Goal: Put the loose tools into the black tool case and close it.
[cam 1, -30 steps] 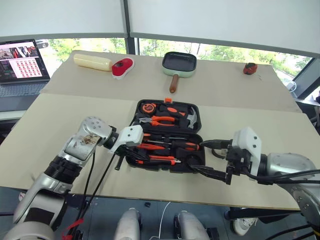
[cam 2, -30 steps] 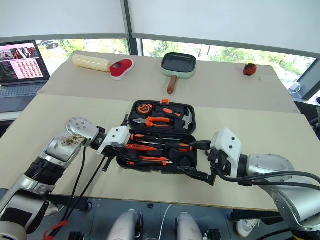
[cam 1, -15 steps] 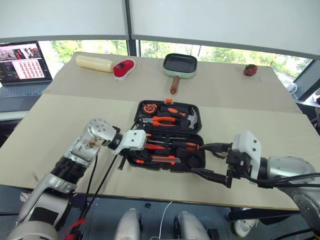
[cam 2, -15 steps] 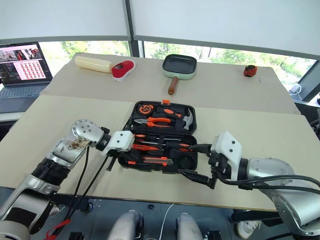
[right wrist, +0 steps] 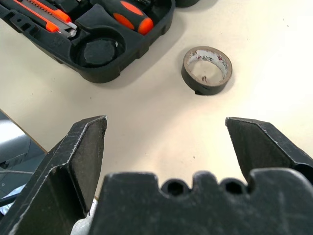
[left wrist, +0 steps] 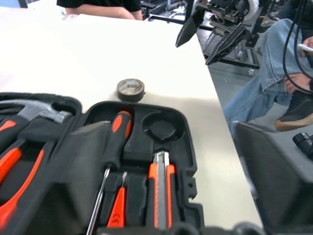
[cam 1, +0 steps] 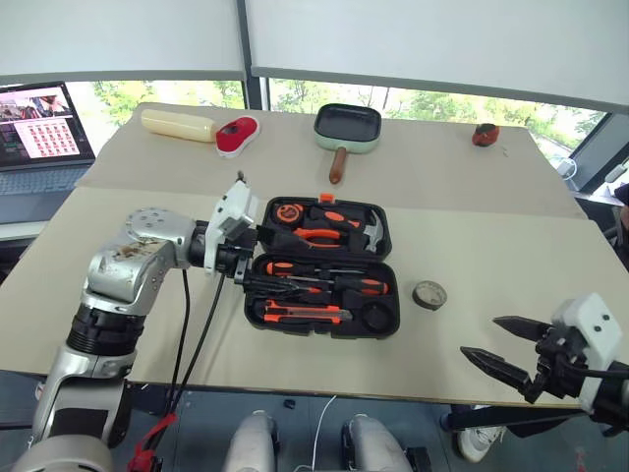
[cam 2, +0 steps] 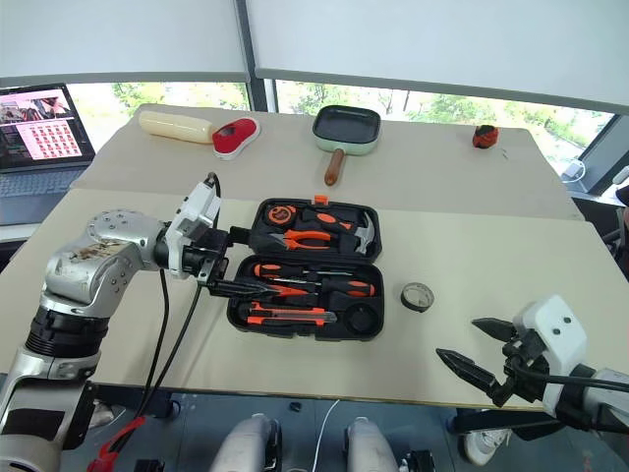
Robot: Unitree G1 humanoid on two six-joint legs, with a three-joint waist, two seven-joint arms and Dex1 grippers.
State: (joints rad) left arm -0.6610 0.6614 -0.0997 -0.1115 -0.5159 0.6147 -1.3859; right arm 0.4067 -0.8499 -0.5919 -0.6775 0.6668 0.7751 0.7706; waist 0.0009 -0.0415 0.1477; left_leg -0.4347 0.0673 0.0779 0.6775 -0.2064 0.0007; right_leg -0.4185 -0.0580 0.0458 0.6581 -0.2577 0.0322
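The black tool case (cam 1: 385,264) lies open in the middle of the table, with two orange-black screwdrivers (cam 1: 339,286) and the utility knife (cam 1: 300,314) in the slots of its near half. A round recess (right wrist: 98,49) at its right corner is empty. The small dark tape roll (cam 1: 429,294) lies on the table just right of the case. My left gripper (cam 1: 275,285) hovers open over the case's left side. My right gripper (cam 1: 482,337) is open near the table's front right edge, pointing toward the tape roll (right wrist: 207,70) and well apart from it.
Pliers (cam 1: 319,236) and a hammer (cam 1: 373,228) sit in the case's far half. A green frying pan (cam 1: 347,128), a red-white object (cam 1: 236,134) and a pale cylinder (cam 1: 180,123) lie at the back. A laptop (cam 1: 39,133) stands far left. A seated person's legs (left wrist: 264,73) are beyond the table.
My left gripper has opened and lifted above the case's left side. My right gripper has drawn away to the right from the case's corner, and the tape roll now shows on the table.
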